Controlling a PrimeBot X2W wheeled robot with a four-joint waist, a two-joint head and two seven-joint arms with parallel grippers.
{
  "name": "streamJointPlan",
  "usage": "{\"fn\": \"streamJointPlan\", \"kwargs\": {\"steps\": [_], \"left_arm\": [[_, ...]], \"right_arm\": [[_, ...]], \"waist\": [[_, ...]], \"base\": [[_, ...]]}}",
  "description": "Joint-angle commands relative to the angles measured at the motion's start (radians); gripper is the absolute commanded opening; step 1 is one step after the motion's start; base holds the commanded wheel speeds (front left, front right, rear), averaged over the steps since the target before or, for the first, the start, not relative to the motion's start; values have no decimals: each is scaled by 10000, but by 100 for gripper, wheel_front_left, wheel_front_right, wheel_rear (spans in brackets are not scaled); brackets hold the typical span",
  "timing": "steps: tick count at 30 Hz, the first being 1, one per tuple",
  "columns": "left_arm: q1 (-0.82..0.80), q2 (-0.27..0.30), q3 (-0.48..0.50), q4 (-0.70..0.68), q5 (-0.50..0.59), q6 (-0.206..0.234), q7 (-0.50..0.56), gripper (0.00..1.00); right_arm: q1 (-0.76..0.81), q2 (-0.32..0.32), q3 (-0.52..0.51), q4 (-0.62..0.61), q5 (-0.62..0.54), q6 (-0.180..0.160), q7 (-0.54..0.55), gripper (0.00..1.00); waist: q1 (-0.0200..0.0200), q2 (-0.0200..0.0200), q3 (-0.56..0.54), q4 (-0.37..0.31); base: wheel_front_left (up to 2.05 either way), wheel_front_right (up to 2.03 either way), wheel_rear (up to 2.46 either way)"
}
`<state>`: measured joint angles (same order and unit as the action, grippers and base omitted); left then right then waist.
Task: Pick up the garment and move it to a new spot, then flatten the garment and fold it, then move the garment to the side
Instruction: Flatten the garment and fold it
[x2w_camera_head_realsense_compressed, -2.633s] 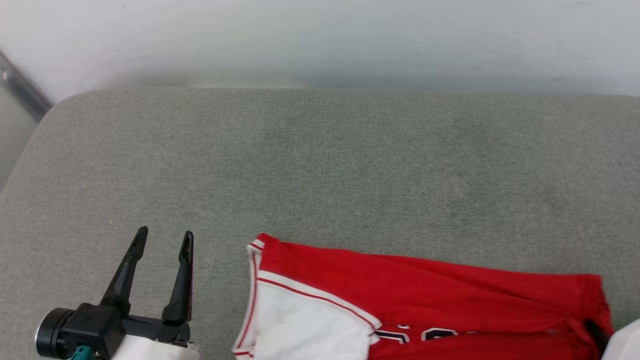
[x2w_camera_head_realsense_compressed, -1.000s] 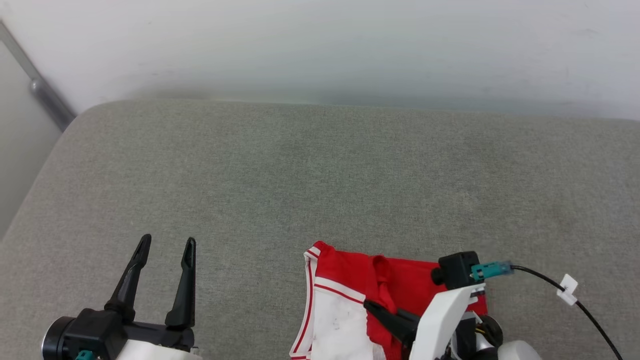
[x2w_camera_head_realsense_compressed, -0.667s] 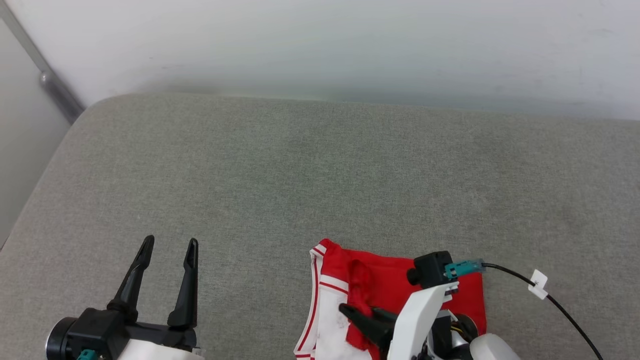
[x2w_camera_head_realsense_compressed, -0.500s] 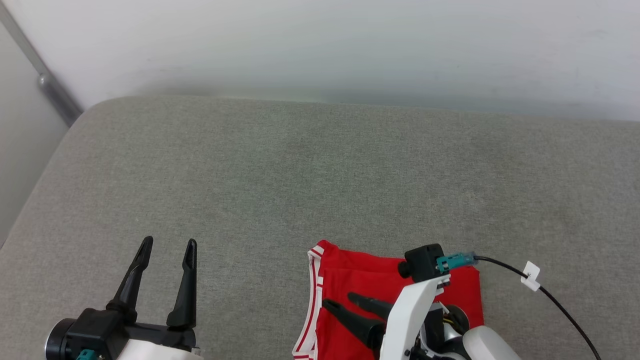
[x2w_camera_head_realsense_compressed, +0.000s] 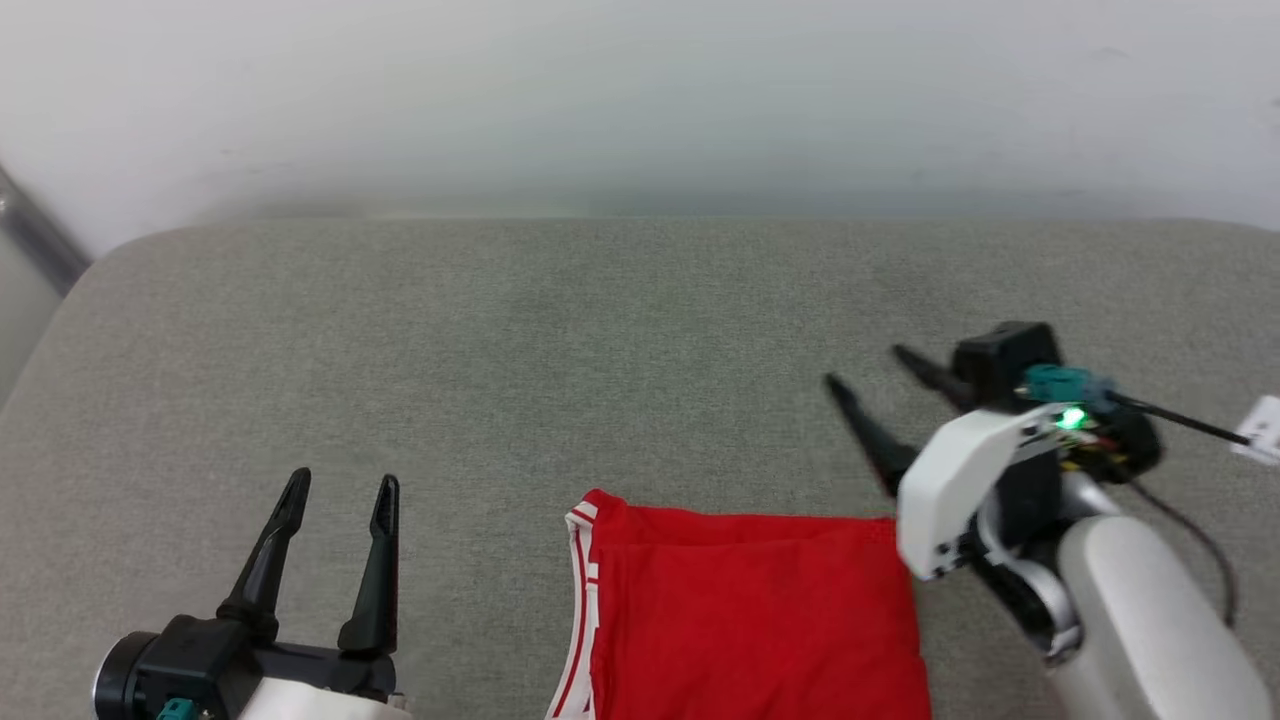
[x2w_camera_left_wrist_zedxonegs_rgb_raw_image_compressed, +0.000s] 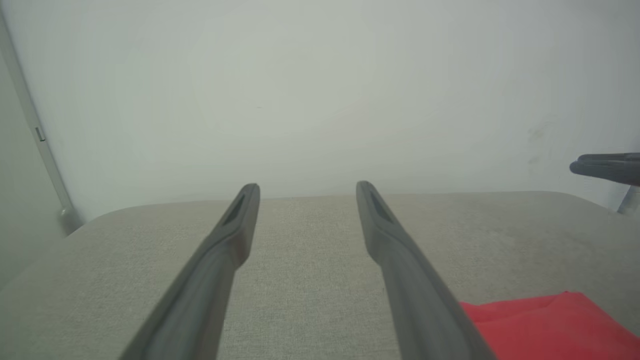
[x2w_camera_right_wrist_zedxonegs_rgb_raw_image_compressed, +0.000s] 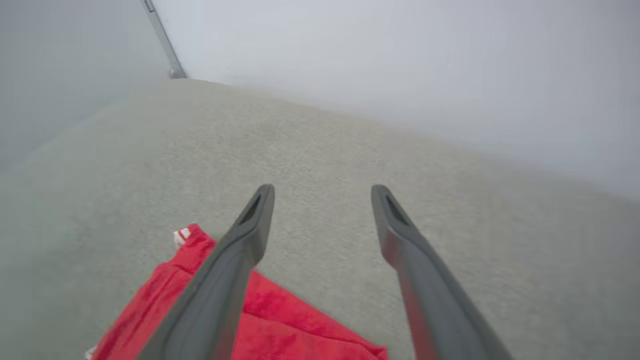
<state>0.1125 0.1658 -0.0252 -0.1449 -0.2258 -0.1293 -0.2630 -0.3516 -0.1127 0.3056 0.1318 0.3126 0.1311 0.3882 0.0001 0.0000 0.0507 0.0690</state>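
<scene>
The garment (x2w_camera_head_realsense_compressed: 750, 615), a red jersey with striped red-and-white trim on its left edge, lies folded into a compact rectangle at the bottom centre of the head view. My right gripper (x2w_camera_head_realsense_compressed: 865, 370) hangs open above the cushion, up and to the right of the garment, holding nothing. In the right wrist view the garment (x2w_camera_right_wrist_zedxonegs_rgb_raw_image_compressed: 280, 325) lies below and left of the right gripper (x2w_camera_right_wrist_zedxonegs_rgb_raw_image_compressed: 322, 192). My left gripper (x2w_camera_head_realsense_compressed: 345, 485) stands open at the lower left, well clear of the cloth. The left wrist view catches a red corner of the garment (x2w_camera_left_wrist_zedxonegs_rgb_raw_image_compressed: 550, 325) beside the left gripper (x2w_camera_left_wrist_zedxonegs_rgb_raw_image_compressed: 307, 187).
The work surface is a grey fabric cushion (x2w_camera_head_realsense_compressed: 600, 360) with a rounded far-left corner. A pale wall (x2w_camera_head_realsense_compressed: 640, 90) runs behind it, with a metal rail (x2w_camera_head_realsense_compressed: 35, 235) at the far left. A black cable (x2w_camera_head_realsense_compressed: 1180, 425) trails from my right wrist.
My right gripper opened, let go of the garment's folded-over layer, and rose up and to the right. The garment now lies as a flat red rectangle. The camera has shifted slightly.
</scene>
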Motion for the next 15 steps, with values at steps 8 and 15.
{"fn": "streamJointPlan", "kwargs": {"steps": [8, 15], "left_arm": [[-351, -52, -162, -63, -61, -13, -22, 100], [-358, -41, -293, -22, -163, -13, -22, 100]], "right_arm": [[556, -1640, -1878, -674, -1633, -8, -2510, 100], [2028, -1415, -3112, -1471, -1637, -6, -4297, 100]], "waist": [[-1, 0, 275, -324], [-1, 0, 430, -335]], "base": [[0, 0, 0], [0, 0, 0]]}}
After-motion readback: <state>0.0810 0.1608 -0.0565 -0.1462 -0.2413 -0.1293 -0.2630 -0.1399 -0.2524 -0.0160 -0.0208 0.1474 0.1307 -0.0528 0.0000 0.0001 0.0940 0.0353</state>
